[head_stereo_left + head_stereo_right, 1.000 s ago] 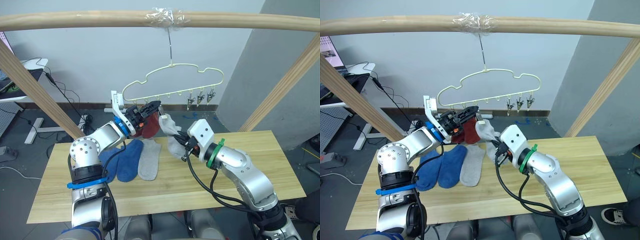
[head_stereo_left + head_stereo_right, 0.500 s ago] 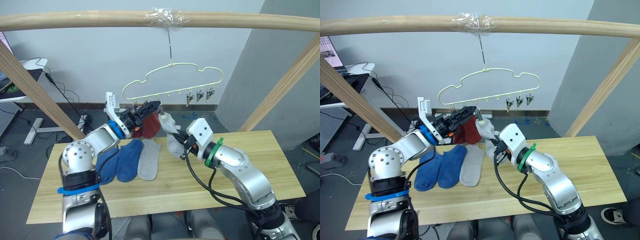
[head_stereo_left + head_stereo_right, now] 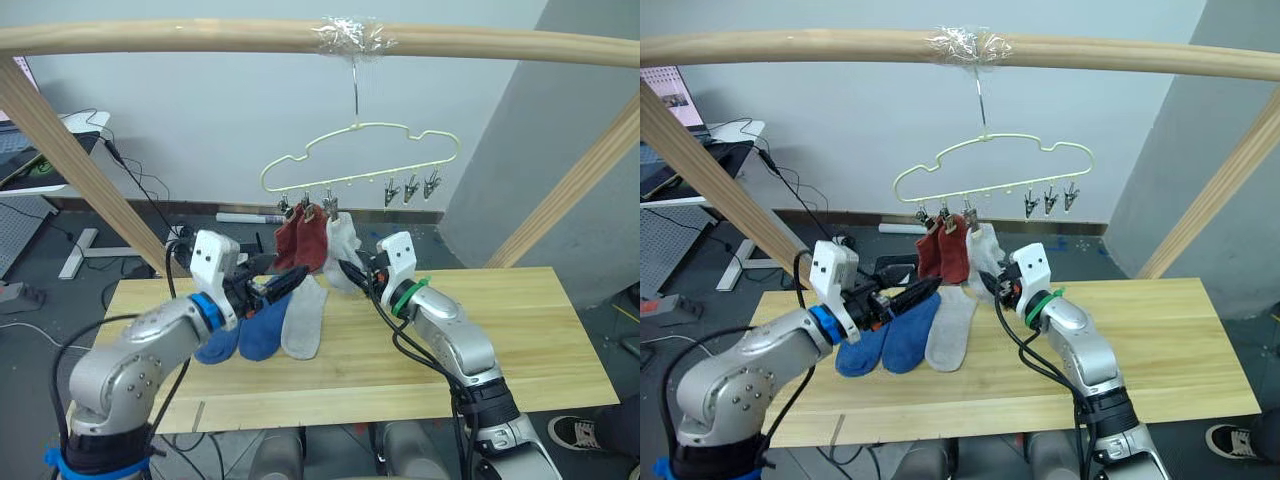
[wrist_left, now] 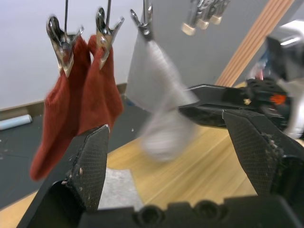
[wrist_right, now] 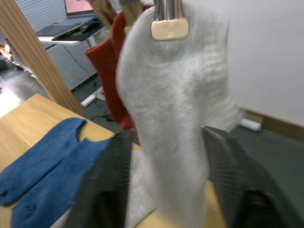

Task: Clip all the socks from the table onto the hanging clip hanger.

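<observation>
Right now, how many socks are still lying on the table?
3: two blue socks side by side, and one grey sock just right of them, all flat on the table. Others already hang from the clips.

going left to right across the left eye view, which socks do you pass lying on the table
blue sock → second blue sock → light grey sock, all flat on the table.

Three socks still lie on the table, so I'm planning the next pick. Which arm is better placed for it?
Probably the left: the left gripper is open, right above the blue socks, while the right gripper is beside the hung grey sock.
</observation>
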Available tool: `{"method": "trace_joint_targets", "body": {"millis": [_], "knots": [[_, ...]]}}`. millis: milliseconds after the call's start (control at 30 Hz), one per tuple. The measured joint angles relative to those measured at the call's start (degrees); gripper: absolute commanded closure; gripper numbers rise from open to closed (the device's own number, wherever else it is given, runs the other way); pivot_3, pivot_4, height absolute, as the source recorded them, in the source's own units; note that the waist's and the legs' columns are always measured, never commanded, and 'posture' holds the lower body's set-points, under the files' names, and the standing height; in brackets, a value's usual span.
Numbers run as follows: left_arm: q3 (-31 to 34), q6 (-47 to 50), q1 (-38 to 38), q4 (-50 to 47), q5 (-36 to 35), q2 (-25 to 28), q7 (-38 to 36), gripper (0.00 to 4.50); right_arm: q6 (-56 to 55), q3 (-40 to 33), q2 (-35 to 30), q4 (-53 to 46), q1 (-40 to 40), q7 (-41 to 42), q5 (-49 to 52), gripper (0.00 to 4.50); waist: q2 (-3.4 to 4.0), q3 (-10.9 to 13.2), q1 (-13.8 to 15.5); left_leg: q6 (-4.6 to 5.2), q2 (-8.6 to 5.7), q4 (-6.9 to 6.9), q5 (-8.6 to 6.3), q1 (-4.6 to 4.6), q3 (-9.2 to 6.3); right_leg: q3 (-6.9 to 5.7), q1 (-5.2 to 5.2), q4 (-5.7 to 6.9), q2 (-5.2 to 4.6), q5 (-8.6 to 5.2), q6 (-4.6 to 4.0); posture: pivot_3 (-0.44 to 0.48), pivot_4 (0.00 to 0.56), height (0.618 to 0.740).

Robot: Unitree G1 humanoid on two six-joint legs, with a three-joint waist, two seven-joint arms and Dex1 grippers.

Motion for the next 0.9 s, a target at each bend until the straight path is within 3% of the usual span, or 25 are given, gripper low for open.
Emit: {"method": "trace_joint_targets", "body": {"millis": [100, 433, 600, 667, 700, 767, 833, 900], "knots": [[-2.8, -4.4, 1.0, -2.3, 3.6, -1.2, -0.8, 0.26, -0.8, -0.6, -0.5, 0.8, 0.7, 0.6, 0.3, 0.04, 0.00, 0.0, 0.8, 0.00, -0.02, 0.04, 0.00, 0.00, 0.00, 0.00, 0.01, 0.00, -0.01, -0.09, 0.08, 0.029, 0.154, 0.740], [-6.4, -11.3, 0.6, -2.5, 9.1, -2.0, -4.9, 0.26, 0.6, -3.6, -5.2, -11.0, 6.2, -2.9, -0.1, 0.01, 0.01, 0.0, 1.1, 0.01, 0.00, 0.05, 0.00, 0.01, 0.02, 0.00, 0.01, 0.03, 0.01, -0.13, 0.14, 0.013, 0.163, 0.740], [-6.4, -14.0, -1.3, -0.9, 10.0, -2.7, -5.6, 0.26, 1.4, -6.3, -3.6, -17.3, 5.8, -9.2, -1.2, 1.66, 0.01, 0.0, 1.0, 0.01, 0.01, 0.08, 0.00, 0.02, 0.03, 0.02, 0.01, 0.05, 0.02, -0.13, 0.14, -0.004, 0.167, 0.740], [-6.4, -14.7, -1.4, -0.3, 10.8, -3.4, -5.5, 0.26, 1.5, -6.4, -3.1, -17.2, 4.6, -11.0, -1.9, 1.66, 0.01, 0.0, 1.0, 0.01, 0.01, 0.08, 0.00, 0.02, 0.04, 0.02, 0.01, 0.05, 0.02, -0.13, 0.14, -0.002, 0.169, 0.740], [-6.5, -15.3, -1.8, 0.0, 11.2, -4.0, -5.5, 0.26, 1.5, -6.4, -2.6, -17.1, 3.6, -11.8, -2.0, 2.05, 0.01, 0.0, 1.0, 0.01, 0.01, 0.08, 0.00, 0.01, 0.03, 0.02, 0.01, 0.05, 0.02, -0.12, 0.14, -0.002, 0.169, 0.740], [-6.5, -15.8, -3.3, 0.6, 11.7, -4.6, -5.4, 0.26, 1.4, -6.4, -1.6, -16.8, 1.9, -13.1, -2.3, 2.25, 0.01, 0.0, 1.0, 0.01, 0.01, 0.07, 0.00, 0.02, 0.02, 0.00, 0.02, 0.07, 0.02, -0.11, 0.16, -0.002, 0.169, 0.740], [-6.5, -16.4, -4.3, 0.9, 12.0, -5.1, -5.3, 0.26, 1.2, -6.7, -0.9, -16.2, 0.6, -14.4, -2.5, 2.92, 0.01, 0.0, 1.1, 0.01, 0.00, 0.07, 0.00, 0.01, 0.03, 0.01, 0.02, 0.05, 0.02, -0.11, 0.17, 0.002, 0.172, 0.740], [-6.5, -16.6, -4.8, 1.1, 12.3, -5.3, -5.3, 0.26, 0.8, -6.7, -0.8, -15.4, 0.2, -14.8, -2.9, 2.92, 0.01, 0.0, 1.1, 0.01, 0.00, 0.06, 0.00, 0.00, 0.03, 0.01, 0.02, 0.03, 0.02, -0.11, 0.17, 0.008, 0.173, 0.740]]}}
